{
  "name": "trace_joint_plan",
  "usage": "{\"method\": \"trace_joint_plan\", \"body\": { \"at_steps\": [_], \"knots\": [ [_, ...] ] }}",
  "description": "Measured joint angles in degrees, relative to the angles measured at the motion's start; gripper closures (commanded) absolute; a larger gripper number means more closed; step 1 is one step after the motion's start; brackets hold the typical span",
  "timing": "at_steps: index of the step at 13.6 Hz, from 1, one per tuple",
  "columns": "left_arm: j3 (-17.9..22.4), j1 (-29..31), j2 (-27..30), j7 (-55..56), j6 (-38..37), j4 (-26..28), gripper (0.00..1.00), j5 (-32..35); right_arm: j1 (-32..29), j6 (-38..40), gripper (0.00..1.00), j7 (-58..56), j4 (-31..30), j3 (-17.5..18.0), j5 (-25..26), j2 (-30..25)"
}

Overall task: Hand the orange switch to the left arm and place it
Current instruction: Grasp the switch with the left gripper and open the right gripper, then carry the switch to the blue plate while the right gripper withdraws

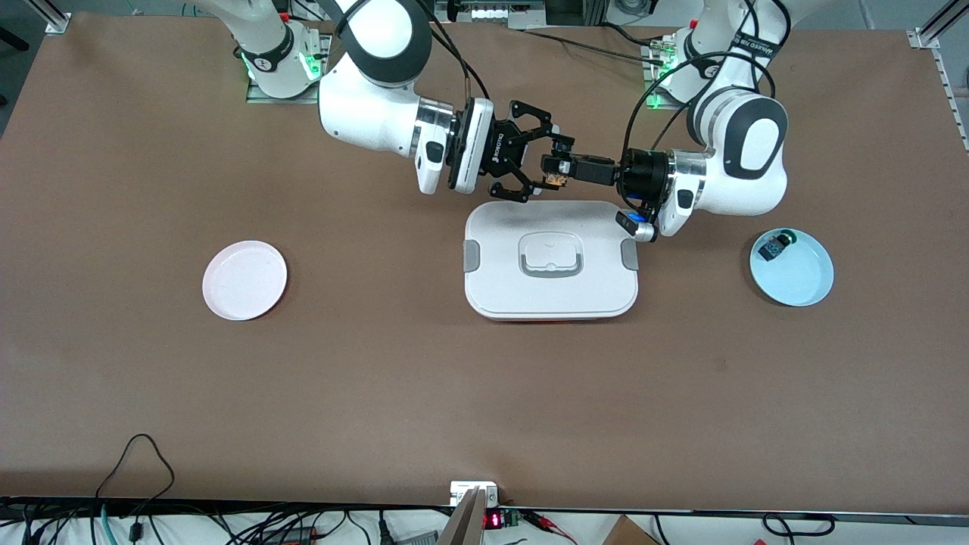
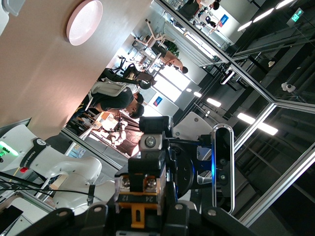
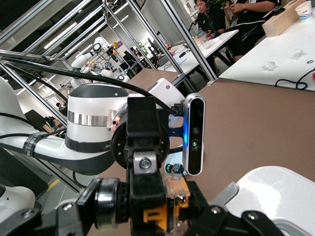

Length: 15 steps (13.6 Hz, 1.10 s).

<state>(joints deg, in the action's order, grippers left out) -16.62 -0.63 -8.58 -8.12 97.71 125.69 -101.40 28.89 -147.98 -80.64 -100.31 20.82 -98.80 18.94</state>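
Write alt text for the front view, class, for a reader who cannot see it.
Above the table, just past the white box, the right gripper holds the orange switch out to the left gripper, fingers around it. A pink plate lies toward the right arm's end, a blue plate with a small component toward the left arm's.

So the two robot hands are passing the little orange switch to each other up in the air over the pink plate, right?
Almost. The left gripper and the right gripper do meet in the air around the orange switch, but not over the pink plate. The front view shows them above the table by the edge of the white box that lies farthest from that camera. The pink plate sits toward the right arm's end.
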Motion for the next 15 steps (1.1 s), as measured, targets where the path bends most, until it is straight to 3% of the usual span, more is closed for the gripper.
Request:
{"method": "trace_joint_plan", "body": {
  "at_steps": [2,3,7,9,12,15],
  "knots": [
    [-0.01,0.02,0.0,0.0,0.0,0.0,0.83,0.0,0.0,0.0,0.63,0.0,0.01,0.0,-0.01,0.01],
    [-0.02,0.03,0.0,0.01,0.0,0.0,0.83,0.0,0.0,0.0,0.01,0.0,0.02,0.0,-0.01,0.01],
    [0.0,0.66,0.02,0.01,0.01,-0.25,0.83,0.18,-0.07,-0.42,0.0,0.0,0.27,-0.22,-0.01,0.01],
    [0.04,1.47,0.06,0.04,0.07,-1.55,0.83,3.7,-0.56,-0.72,0.0,-0.05,0.72,-0.73,0.09,-0.13],
    [0.12,4.79,0.06,0.61,0.23,-6.25,0.83,17.98,-4.91,-0.87,0.0,-0.15,0.53,-1.19,2.06,-1.11],
    [0.17,7.54,-0.15,1.01,0.2,-11.8,0.83,34.71,-12.47,4.68,0.0,-0.19,-2.41,-1.46,6.91,-2.79]
  ]
}}
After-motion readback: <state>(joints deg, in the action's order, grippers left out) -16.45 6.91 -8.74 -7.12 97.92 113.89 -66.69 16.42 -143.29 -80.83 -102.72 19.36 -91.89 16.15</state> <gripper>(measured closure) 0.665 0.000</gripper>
